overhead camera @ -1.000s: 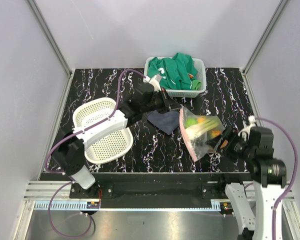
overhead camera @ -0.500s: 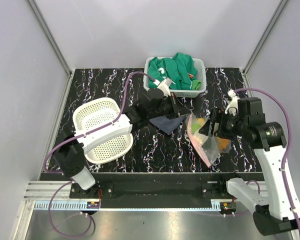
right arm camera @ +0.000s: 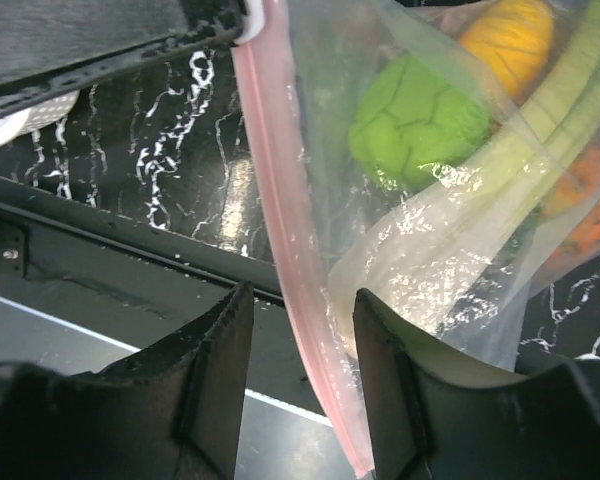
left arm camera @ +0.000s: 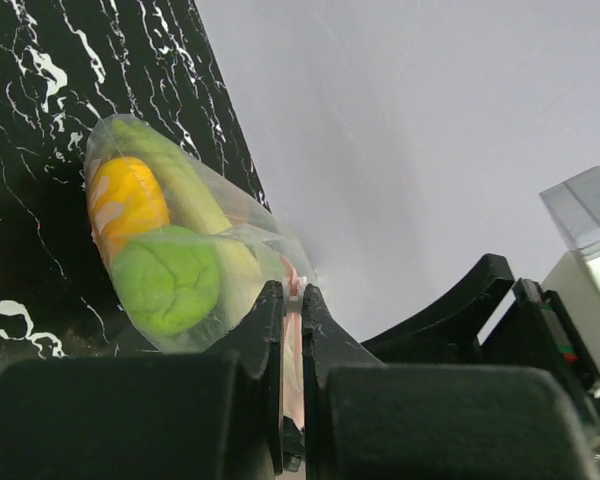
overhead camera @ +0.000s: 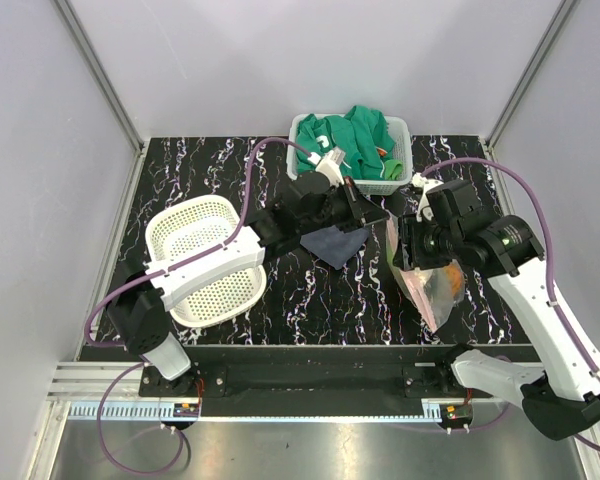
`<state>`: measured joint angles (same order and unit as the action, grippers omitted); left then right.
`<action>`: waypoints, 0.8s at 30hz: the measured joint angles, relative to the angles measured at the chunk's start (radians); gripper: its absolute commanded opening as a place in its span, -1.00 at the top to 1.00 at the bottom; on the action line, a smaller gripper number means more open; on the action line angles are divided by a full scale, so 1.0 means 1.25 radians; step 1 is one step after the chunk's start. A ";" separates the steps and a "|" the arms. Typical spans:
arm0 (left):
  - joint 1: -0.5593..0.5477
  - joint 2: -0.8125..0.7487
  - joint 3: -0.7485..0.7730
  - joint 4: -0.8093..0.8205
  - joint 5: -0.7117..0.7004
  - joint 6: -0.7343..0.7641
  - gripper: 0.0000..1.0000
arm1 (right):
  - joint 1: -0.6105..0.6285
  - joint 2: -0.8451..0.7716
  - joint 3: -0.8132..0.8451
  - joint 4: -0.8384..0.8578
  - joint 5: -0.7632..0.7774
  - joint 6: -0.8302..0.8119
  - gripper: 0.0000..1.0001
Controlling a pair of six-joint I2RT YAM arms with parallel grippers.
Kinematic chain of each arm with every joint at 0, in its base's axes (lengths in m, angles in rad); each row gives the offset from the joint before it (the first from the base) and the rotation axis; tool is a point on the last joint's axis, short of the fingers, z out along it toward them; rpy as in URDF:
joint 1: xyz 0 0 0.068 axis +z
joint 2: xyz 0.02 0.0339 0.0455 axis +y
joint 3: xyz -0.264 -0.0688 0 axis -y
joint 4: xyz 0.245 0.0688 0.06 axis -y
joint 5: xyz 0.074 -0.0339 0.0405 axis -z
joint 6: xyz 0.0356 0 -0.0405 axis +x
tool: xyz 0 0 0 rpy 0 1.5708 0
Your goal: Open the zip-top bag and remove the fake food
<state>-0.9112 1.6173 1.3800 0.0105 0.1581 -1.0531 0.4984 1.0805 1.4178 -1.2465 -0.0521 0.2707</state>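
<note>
While the left gripper (left arm camera: pixel 292 292) is clamped shut on the pink zip strip (right arm camera: pixel 280 200), the bag (overhead camera: pixel 428 285) is held up right of centre in the top view, toy food (right arm camera: pixel 415 120) all inside. Right gripper (right arm camera: pixel 302 300): fingers apart, straddling the strip, gripping nothing. Risks: right pinches both strip layers, so a pull won't unseal it; or the strip slips from the left fingers and the bag drops.

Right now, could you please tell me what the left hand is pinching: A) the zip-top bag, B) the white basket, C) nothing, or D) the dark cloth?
A: the left wrist view shows the left hand shut on an edge of the zip-top bag.
</note>
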 measured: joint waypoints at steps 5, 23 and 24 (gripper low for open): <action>-0.006 0.000 0.012 -0.003 -0.005 -0.002 1.00 | 0.019 0.001 0.000 -0.006 0.042 -0.003 -0.08; -0.013 0.000 0.023 -0.020 -0.010 -0.002 1.00 | 0.032 -0.023 -0.042 -0.003 0.157 0.012 0.44; -0.014 0.000 0.025 -0.023 -0.010 -0.001 1.00 | 0.032 -0.023 -0.048 -0.003 0.168 0.013 0.57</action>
<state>-0.9283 1.6176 1.4109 -0.0177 0.1455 -1.0546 0.5388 1.0512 1.3579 -1.2507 0.1574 0.2867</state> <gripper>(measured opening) 0.042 0.387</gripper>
